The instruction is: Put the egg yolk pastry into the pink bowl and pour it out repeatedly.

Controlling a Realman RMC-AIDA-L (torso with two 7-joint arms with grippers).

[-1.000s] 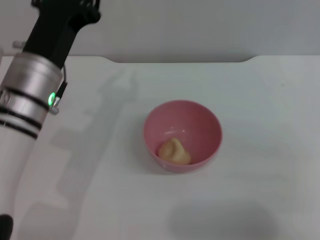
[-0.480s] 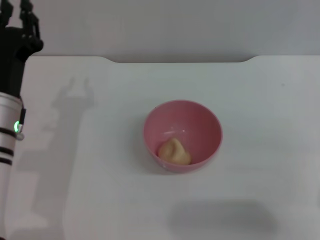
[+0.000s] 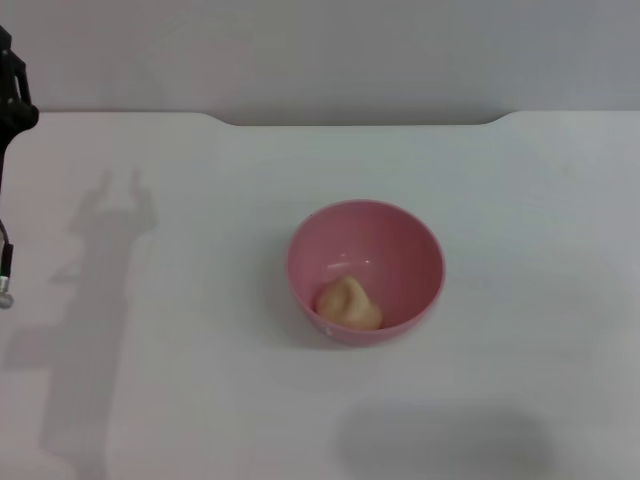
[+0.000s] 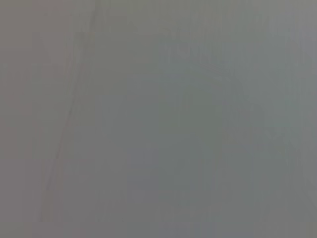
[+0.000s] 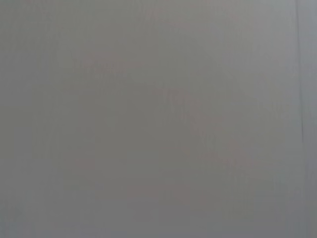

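The pink bowl (image 3: 366, 270) stands upright in the middle of the white table (image 3: 200, 380) in the head view. The egg yolk pastry (image 3: 349, 303), a pale tan-yellow lump, lies inside it against the near wall. Only a sliver of my left arm (image 3: 10, 100) shows at the far left edge, well away from the bowl; its gripper is mostly out of view. My right gripper is out of view. Both wrist views show only plain grey.
The table's far edge (image 3: 360, 120) runs along the back with a grey wall behind. The left arm's shadow (image 3: 90, 300) falls on the table at the left, and a soft shadow (image 3: 440, 435) lies near the front.
My left arm has drawn away to the left, from over the table's left side to almost out of view. The bowl and the pastry have not moved.
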